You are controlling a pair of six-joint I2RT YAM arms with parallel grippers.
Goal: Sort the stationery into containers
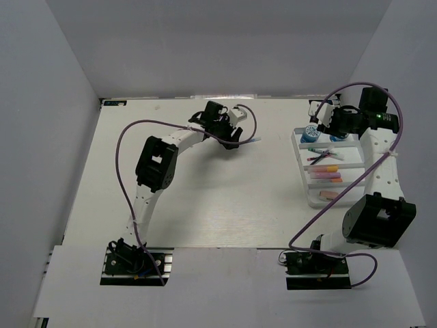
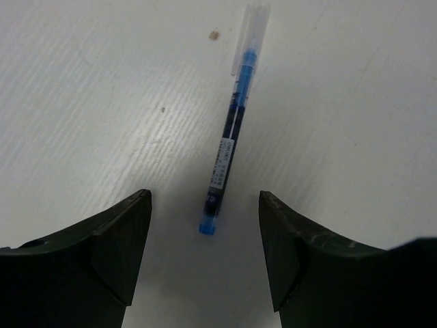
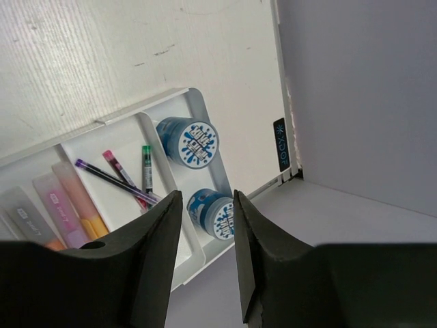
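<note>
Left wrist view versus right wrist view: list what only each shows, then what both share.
Only left wrist: a thin blue clear-capped plastic pen lying loose at the open left end effector. Only right wrist: a white divided plastic tray holding thin pens, stubby highlighters and two round blue tubs, below the right end effector. Both: white tabletop.

A blue pen [image 2: 229, 137] with a clear cap lies flat on the table [image 2: 102, 102], well apart from the white divided tray [image 3: 196, 101], whose long compartments hold thin purple, red and green pens [image 3: 146, 167] and orange and pink highlighters [image 3: 76, 198].
</note>
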